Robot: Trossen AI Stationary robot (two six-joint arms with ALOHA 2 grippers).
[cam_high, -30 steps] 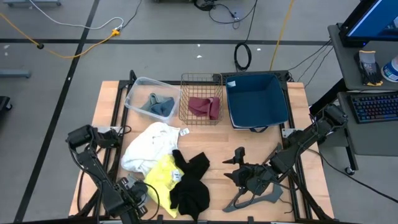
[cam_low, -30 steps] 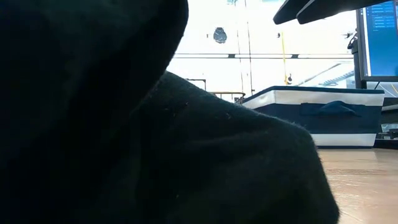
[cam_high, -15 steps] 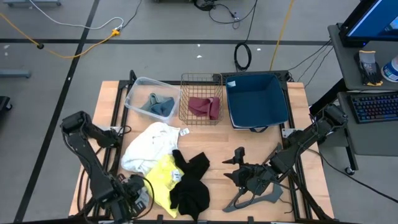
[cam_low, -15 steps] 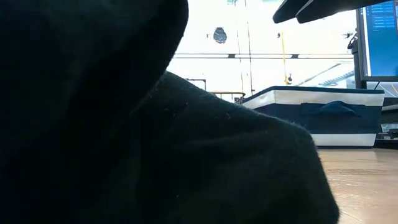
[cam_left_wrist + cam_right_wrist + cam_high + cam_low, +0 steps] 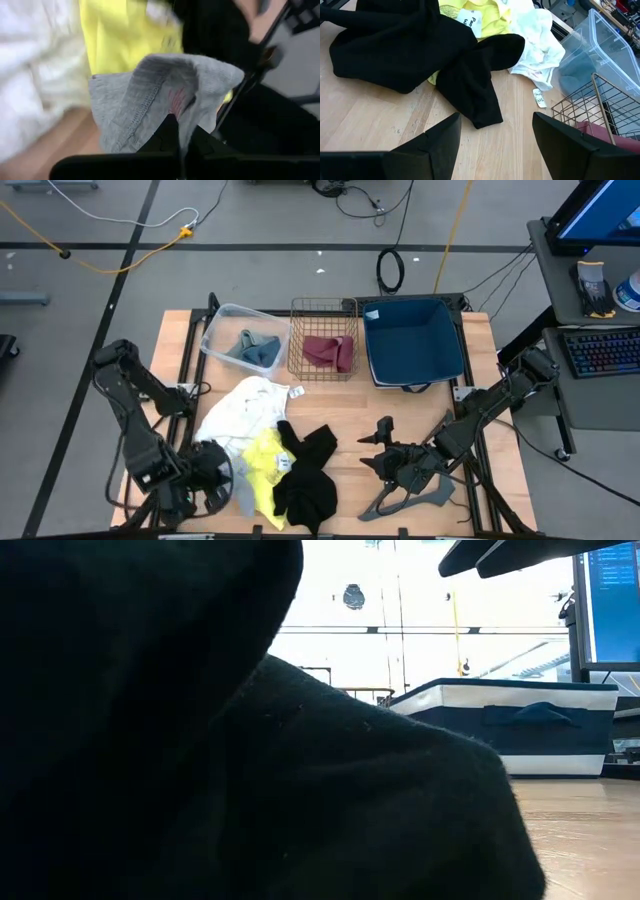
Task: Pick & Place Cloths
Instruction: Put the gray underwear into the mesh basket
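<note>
Cloths lay in a heap near the front of the wooden table [image 5: 505,385]: a big white cloth [image 5: 240,415], a yellow cloth [image 5: 262,465] and a black cloth [image 5: 305,475], all touching. The left gripper [image 5: 215,480] sat at the heap's left edge, its fingers [image 5: 167,132] pinching a grey cloth [image 5: 150,100]. A teal-blue cloth [image 5: 255,347] was in the clear plastic box [image 5: 222,320]. A maroon cloth [image 5: 328,352] was in the wire basket [image 5: 300,310]. The right gripper [image 5: 385,452] waited over bare wood right of the heap, fingers [image 5: 437,142] spread apart, holding nothing.
</note>
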